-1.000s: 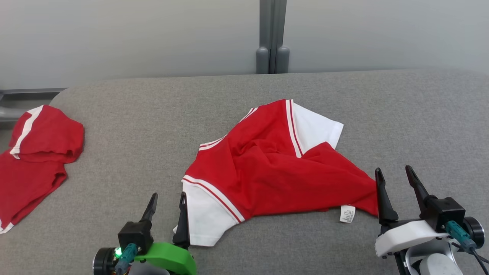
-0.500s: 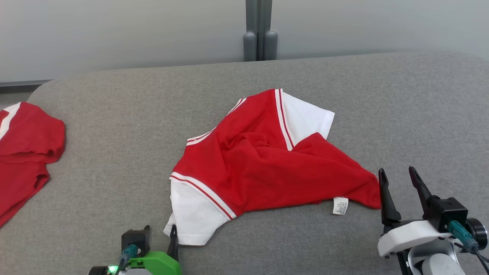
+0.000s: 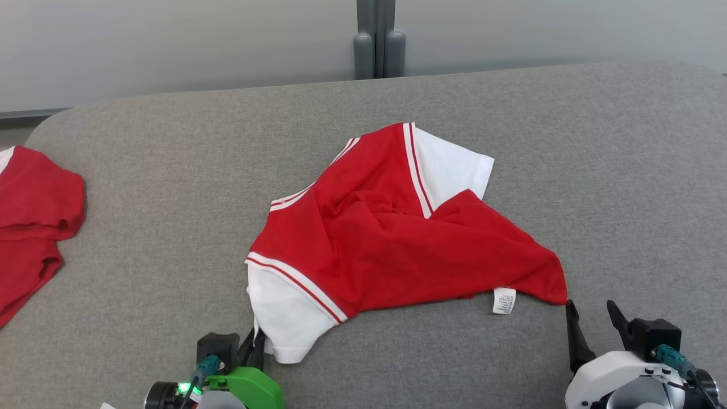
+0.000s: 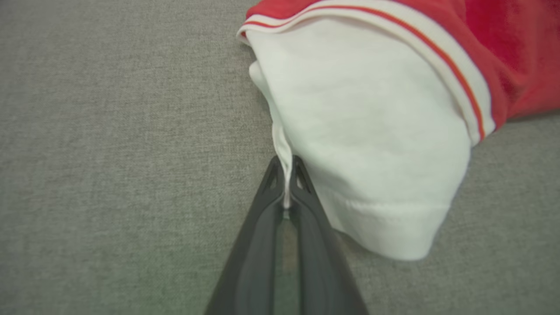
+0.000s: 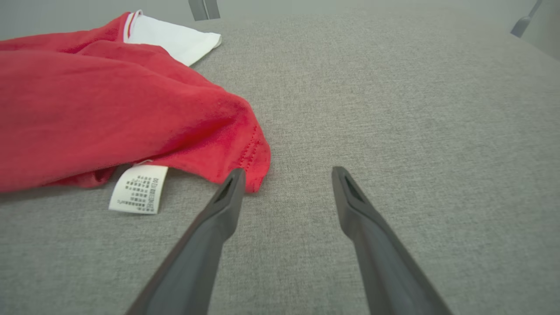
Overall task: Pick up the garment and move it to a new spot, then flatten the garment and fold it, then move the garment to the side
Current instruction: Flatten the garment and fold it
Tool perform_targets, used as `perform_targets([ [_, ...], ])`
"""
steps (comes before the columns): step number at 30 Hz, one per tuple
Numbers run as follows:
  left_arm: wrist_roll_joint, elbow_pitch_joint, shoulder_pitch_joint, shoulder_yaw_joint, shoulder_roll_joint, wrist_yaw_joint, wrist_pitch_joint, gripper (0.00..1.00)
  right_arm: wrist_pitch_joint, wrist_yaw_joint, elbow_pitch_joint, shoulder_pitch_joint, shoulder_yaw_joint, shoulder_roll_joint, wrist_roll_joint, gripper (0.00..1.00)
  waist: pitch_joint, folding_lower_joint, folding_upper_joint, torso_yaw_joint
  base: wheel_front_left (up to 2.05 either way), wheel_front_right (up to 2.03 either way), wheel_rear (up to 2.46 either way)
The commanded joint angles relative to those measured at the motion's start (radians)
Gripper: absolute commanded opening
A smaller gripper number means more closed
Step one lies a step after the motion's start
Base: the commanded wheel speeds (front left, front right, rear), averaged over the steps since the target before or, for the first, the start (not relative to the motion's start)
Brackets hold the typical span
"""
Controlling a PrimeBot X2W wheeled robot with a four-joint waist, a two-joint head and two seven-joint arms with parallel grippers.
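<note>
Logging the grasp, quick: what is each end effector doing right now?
Left end effector: shut on the edge of the white sleeve.
Right end effector: open, holding nothing.

Two red garments (image 3: 397,244) (image 3: 34,199), two claws (image 3: 255,342) (image 3: 590,308), one label (image 3: 504,300)

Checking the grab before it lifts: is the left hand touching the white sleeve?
Touching. The left wrist view shows the left hand shut on the edge of the white sleeve, cloth pinched between its fingers.
</note>
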Motion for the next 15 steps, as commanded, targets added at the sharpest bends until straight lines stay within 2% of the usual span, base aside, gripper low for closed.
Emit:
perform_targets([
  [1, -0.006, -0.006, -0.018, 0.000, 0.005, 0.004, -0.009, 0.00, 0.000, -0.002, 0.017, -0.026, 0.001, -0.003, 0.009, 1.00, 0.004, 0.0000, -0.0001, 0.006, 0.00, 0.00, 0.00],
  [10, -0.008, -0.059, -0.022, -0.001, 0.010, 0.019, -0.038, 0.00, -0.005, -0.002, 0.186, -0.120, 0.018, -0.003, -0.020, 1.00, 0.020, 0.0000, -0.0001, 0.039, 0.00, 0.00, 0.00],
  [11, -0.009, -0.065, -0.022, -0.001, 0.010, 0.020, -0.040, 0.00, -0.002, -0.002, 0.208, -0.133, 0.021, -0.003, -0.019, 0.89, 0.021, 0.0000, -0.0001, 0.042, 0.00, 0.00, 0.00],
  [12, -0.010, -0.069, -0.020, -0.001, 0.010, 0.021, -0.040, 0.00, 0.005, -0.002, 0.227, -0.145, 0.027, -0.003, -0.013, 0.71, 0.021, 0.0000, -0.0001, 0.044, 0.00, 0.00, 0.00],
  [13, -0.012, -0.076, -0.018, -0.001, 0.010, 0.023, -0.045, 0.00, 0.010, -0.002, 0.250, -0.156, 0.034, -0.003, -0.009, 0.42, 0.022, 0.0000, -0.0001, 0.046, 0.00, 0.00, 0.00],
  [14, -0.011, -0.083, -0.017, 0.001, 0.011, 0.027, -0.050, 0.00, 0.015, -0.002, 0.268, -0.164, 0.038, -0.002, -0.005, 0.35, 0.022, 0.0000, -0.0001, 0.048, 0.00, 0.00, 0.00],
  [15, -0.012, -0.088, -0.014, 0.002, 0.012, 0.028, -0.054, 0.00, 0.018, -0.002, 0.288, -0.172, 0.043, -0.002, -0.003, 0.11, 0.021, 0.0000, -0.0001, 0.049, 0.00, 0.00, 0.00],
])
